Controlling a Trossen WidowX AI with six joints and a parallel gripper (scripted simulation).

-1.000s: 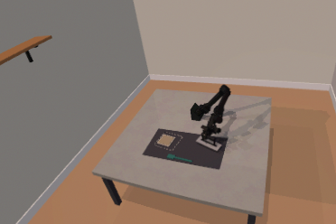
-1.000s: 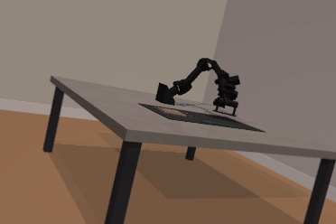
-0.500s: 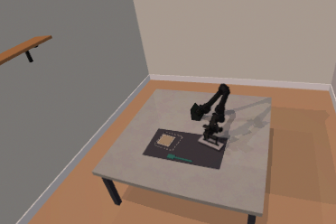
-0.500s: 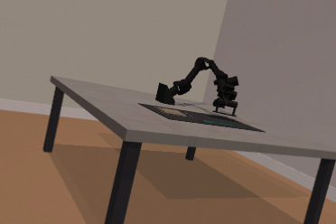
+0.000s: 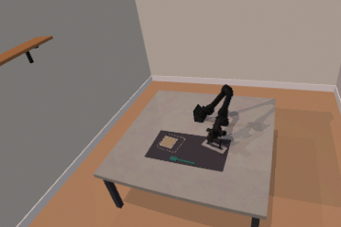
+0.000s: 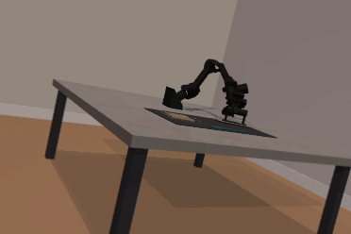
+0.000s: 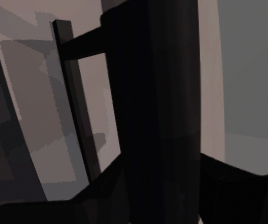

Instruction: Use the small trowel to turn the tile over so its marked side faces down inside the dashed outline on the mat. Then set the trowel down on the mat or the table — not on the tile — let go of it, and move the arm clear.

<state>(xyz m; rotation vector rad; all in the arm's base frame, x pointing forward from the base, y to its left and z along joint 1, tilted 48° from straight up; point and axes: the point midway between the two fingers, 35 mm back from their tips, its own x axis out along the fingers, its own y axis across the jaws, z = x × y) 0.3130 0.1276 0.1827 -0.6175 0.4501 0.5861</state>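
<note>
My gripper [image 5: 216,134] [image 6: 235,111] [image 7: 152,152] is shut on the dark handle of a trowel [image 5: 207,145] [image 7: 161,95]. In the top view its pale flat blade hangs on dark posts below the fingers, low over the right part of the dark mat [image 5: 197,145] [image 6: 259,133]. I cannot tell whether the blade touches the mat. The tan square tile [image 5: 169,143] [image 6: 181,117] lies flat at the mat's left end, within the dashed outline [image 5: 184,140], nearer its left side. The gripper is well to the right of it. No mark on the tile's upper face can be made out.
A teal flat-ended tool [image 5: 183,160] [image 6: 227,129] lies on the mat near its front edge. The arm's base [image 5: 199,113] [image 6: 172,98] stands on the table [image 5: 137,140] [image 6: 104,107] behind the mat. A wooden shelf [image 5: 27,48] is on the left wall, away from the table.
</note>
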